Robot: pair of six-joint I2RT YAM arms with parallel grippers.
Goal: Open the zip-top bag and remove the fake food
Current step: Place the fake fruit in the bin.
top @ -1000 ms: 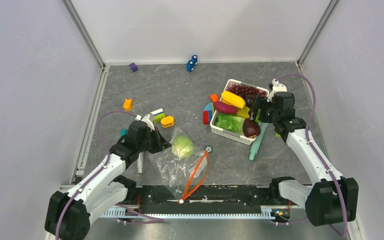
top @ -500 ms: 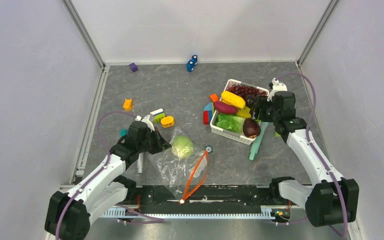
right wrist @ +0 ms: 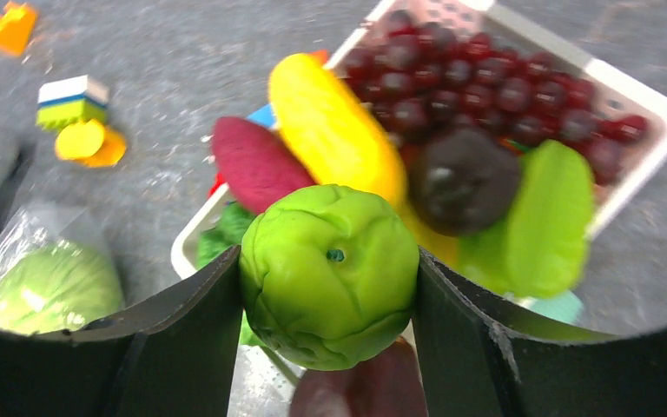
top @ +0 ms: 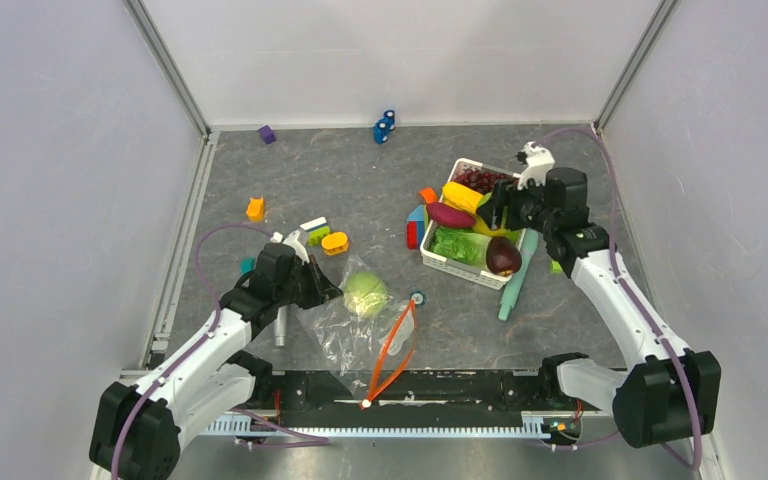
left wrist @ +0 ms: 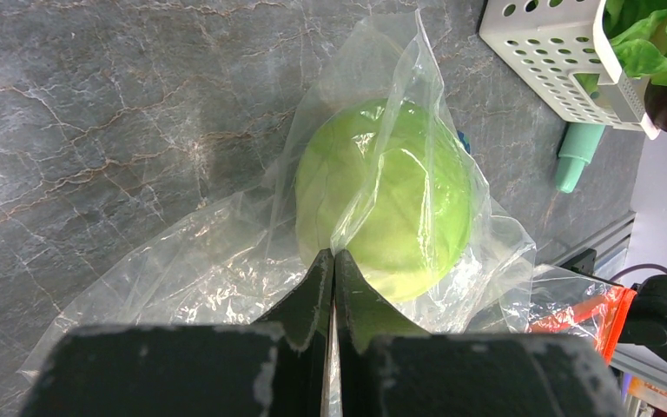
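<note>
Pressed together, the jaws of our left gripper (left wrist: 333, 261) pinch a fold of the bag (left wrist: 182, 278). They hold film only, not the cabbage (left wrist: 391, 200), which sits inside the bag just past the fingertips. Our right gripper (right wrist: 326, 300) is clamped on the round green fruit (right wrist: 330, 261), one finger on each side, and holds it over the basket (right wrist: 660, 113).

The relation that matters, as we judge it, is fruit to basket. The fruit hangs above the middle of the basket, with the corn (right wrist: 330, 130) and sweet potato (right wrist: 256, 165) just beyond it and the grapes (right wrist: 486, 87) at the far end. A release would probably land it in the basket or on its rim.

After that only the cabbage is left in the bag. The bag's long axis runs from the left jaws toward the near table edge, where the orange zipper strip (top: 392, 350) lies in an open loop. The left arm is on the bag and the right arm is well apart from it, so the right would have to cross over to reach the mouth.

Only the left wrist view shows that the pinch takes plastic alone. The right wrist view shows the fruit, which the gripper hides from the top camera. Only the top view shows the bag's mouth and both arms together.
</note>
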